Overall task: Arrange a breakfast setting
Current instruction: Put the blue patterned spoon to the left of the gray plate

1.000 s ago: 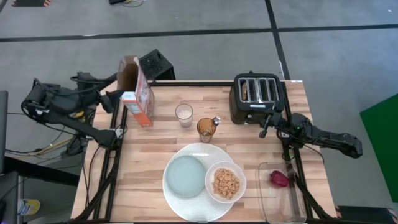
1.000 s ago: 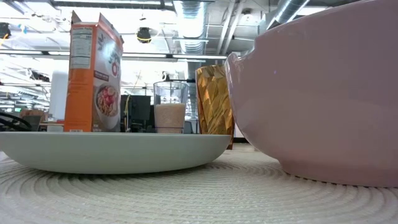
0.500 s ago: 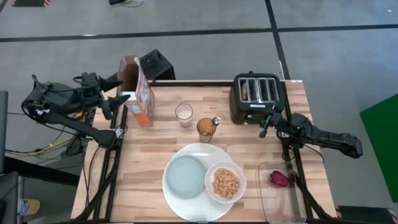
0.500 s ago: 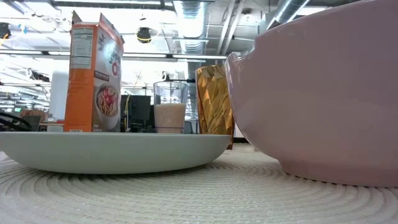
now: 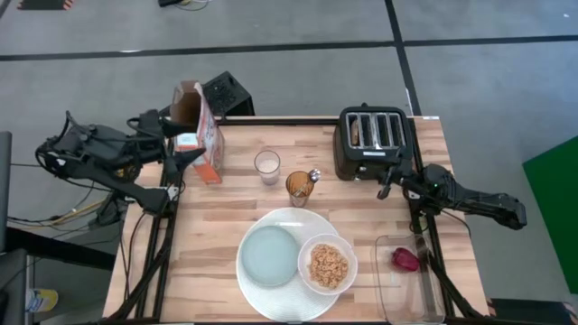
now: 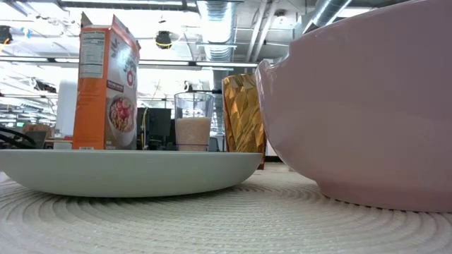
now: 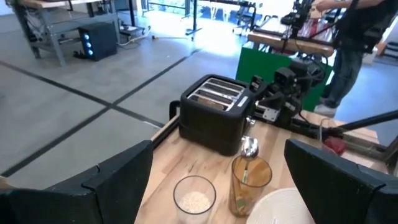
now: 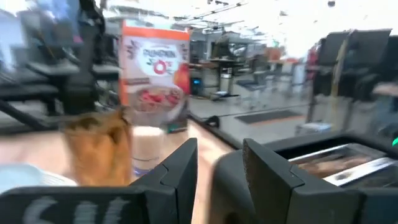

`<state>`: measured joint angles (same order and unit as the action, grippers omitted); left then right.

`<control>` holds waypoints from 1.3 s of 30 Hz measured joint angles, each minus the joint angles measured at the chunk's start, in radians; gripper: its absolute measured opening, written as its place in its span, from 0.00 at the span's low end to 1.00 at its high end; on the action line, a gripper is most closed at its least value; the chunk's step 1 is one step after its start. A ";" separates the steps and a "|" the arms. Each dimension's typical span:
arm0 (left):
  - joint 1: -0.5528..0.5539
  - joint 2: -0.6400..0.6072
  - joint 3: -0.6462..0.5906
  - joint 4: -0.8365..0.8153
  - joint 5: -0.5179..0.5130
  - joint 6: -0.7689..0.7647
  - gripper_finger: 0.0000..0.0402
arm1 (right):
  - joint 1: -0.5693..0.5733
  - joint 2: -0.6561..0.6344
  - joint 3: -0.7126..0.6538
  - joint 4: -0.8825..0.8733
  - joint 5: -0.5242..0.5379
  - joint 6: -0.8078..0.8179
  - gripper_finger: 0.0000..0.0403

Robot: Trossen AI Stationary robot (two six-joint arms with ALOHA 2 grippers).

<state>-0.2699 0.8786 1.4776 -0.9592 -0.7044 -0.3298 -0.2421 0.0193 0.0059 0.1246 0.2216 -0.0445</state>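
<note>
Left fingers (image 5: 181, 144): spread apart, beside cereal box (image 5: 206, 135).
Right fingers (image 5: 386, 181): narrowly parted, empty, by toaster (image 5: 373, 140).

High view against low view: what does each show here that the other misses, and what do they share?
Only the high view shows the left gripper beside the cereal box, the right gripper by the black toaster, the dark red fruit in a clear container, and the tan cereal. Only the low view shows the room's ceiling lights. Both show the cereal box, glass, amber cup, grey-blue plate and white bowl.
</note>
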 joint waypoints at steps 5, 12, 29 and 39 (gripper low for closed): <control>0.000 0.027 0.000 0.000 0.000 0.000 0.87 | -0.001 0.000 0.000 -0.002 -0.054 0.072 0.37; 0.000 0.069 0.000 0.003 -0.003 -0.001 0.87 | -0.001 -0.001 0.001 0.037 -0.069 0.212 0.37; 0.001 0.086 0.000 0.016 -0.017 0.023 0.87 | -0.001 0.019 0.185 0.284 -0.270 0.362 0.37; 0.001 0.086 0.000 0.016 -0.017 0.039 0.87 | -0.001 0.246 0.598 -0.047 -0.366 0.247 0.37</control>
<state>-0.2691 0.9642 1.4776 -0.9436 -0.7216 -0.2911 -0.2428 0.2653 0.6041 0.0780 -0.1441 0.2022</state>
